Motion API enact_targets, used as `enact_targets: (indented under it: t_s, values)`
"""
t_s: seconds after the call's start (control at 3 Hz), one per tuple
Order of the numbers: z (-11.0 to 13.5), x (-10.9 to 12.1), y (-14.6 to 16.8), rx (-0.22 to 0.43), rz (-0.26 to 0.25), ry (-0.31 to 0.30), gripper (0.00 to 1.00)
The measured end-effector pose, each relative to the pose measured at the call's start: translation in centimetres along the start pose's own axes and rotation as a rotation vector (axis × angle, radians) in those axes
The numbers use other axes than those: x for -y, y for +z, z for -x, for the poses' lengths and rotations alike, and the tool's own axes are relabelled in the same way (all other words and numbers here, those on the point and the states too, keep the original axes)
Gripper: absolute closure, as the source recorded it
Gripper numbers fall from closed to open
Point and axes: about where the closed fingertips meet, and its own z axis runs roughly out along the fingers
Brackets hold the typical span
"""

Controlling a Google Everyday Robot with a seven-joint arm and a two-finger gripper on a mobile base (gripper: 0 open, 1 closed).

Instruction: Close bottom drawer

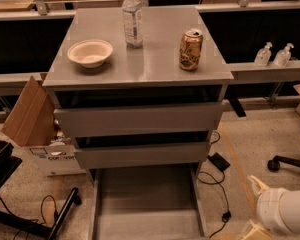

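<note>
I judge this the approach step: the bottom drawer (146,201) stands pulled far out beneath the two upper drawers, its grey tray showing. The gripper (277,211) hangs low at the right edge, apart from the drawer's right side; it is open. Next I'd bring it to the drawer front and push inward.

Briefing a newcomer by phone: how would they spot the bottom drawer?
Find the grey cabinet carrying a bowl, bottle and can. Its bottom drawer is the lowest of three, left of the robot's hand at lower right. Only it is pulled far out, showing its flat grey tray.
</note>
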Motion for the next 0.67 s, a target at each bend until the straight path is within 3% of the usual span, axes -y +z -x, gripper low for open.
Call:
enact_targets:
  t_s: [0.33, 0.67]
  values:
    - [-3.7, -4.9, 6.2, 0.043, 0.026, 0.098, 0.00]
    - [-8.9, -10.2, 14.2, 0.092, 0.020, 0.226, 0.00]
